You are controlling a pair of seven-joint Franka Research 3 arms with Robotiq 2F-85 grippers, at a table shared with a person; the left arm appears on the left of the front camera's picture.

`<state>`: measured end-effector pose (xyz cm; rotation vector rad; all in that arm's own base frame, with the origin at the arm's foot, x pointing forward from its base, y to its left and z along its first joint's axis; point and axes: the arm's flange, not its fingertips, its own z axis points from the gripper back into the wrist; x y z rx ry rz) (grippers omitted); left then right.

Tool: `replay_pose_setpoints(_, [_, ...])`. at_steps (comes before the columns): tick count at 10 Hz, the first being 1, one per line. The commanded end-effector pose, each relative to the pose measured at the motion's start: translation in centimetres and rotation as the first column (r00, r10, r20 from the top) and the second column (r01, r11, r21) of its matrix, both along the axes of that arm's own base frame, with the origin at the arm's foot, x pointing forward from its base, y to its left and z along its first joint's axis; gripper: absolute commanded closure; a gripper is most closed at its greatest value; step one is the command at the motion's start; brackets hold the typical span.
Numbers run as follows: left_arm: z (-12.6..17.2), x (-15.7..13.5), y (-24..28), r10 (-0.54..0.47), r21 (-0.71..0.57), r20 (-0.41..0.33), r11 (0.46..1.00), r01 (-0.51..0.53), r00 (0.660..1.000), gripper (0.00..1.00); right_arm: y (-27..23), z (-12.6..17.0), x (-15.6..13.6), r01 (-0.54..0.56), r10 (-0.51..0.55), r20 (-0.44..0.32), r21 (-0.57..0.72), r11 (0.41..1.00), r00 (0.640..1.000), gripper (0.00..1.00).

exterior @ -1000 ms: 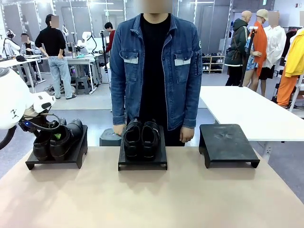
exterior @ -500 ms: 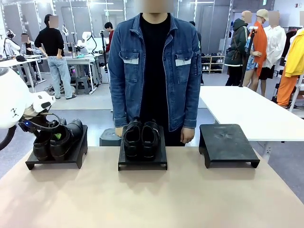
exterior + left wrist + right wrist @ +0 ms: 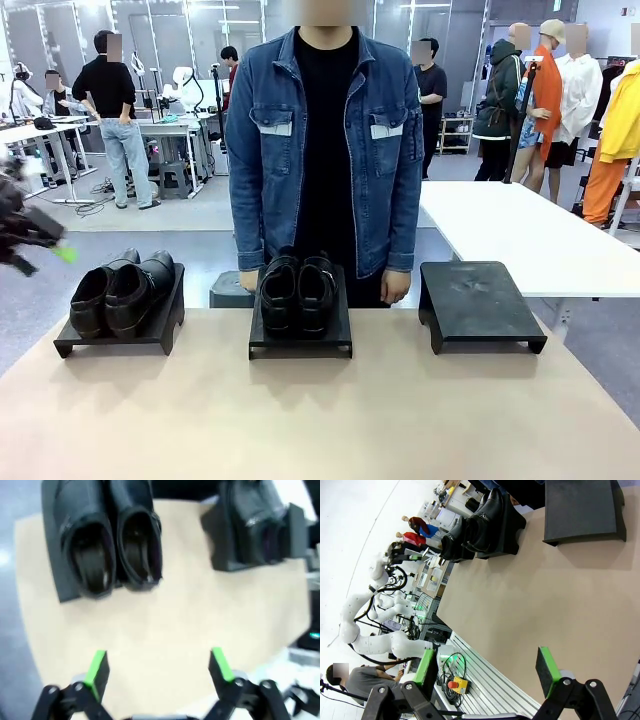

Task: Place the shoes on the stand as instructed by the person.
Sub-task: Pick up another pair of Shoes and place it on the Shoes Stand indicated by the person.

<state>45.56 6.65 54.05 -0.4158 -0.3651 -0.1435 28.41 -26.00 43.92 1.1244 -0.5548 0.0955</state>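
One pair of shoes [image 3: 122,292] on left stand [image 3: 70,342], second pair [image 3: 297,290] on middle stand [image 3: 300,340] before the person [image 3: 325,150]; left gripper [image 3: 159,667] and right gripper [image 3: 487,667] fingers spread, empty, above worktop [image 3: 320,410].

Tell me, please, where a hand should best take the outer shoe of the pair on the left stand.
Probably at the collar of the outer shoe: its opening faces up, so one finger can enter from above, the other outside, away from its touching neighbour.
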Motion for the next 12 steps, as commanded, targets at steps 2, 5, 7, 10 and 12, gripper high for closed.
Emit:
replay_pose_setpoints(2, [0.5,-6.4,7.7,-0.117,-0.189,-0.061,0.977,0.104,0.991,0.0,0.0,0.1,0.0,0.002,-0.003,0.013,0.009,1.0,1.0,0.0])
replay_pose_setpoints(5, [-4.1,-13.0,12.3,-0.118,-0.525,0.044,0.842,0.124,0.992,0.0,0.0,0.1,0.0,0.002,-0.003,0.013,0.009,1.0,1.0,0.0])
replay_pose_setpoints(7, [-8.4,-15.6,13.9,-0.096,-0.688,0.113,0.711,0.148,0.989,0.0,0.0,0.1,0.0,0.002,-0.003,0.013,0.009,1.0,1.0,0.0])
replay_pose_setpoints(10, [-10.5,-15.7,14.1,-0.104,-0.742,0.126,0.65,0.163,0.987,0.0,0.0,0.1,0.0,0.002,-0.003,0.013,0.009,1.0,1.0,0.0])
replay_pose_setpoints(12, [-10.1,-14.5,15.0,-0.081,-0.727,0.068,0.679,0.105,0.994,0.0,0.0,0.1,0.0,0.002,-0.003,0.013,0.009,1.0,1.0,0.0])
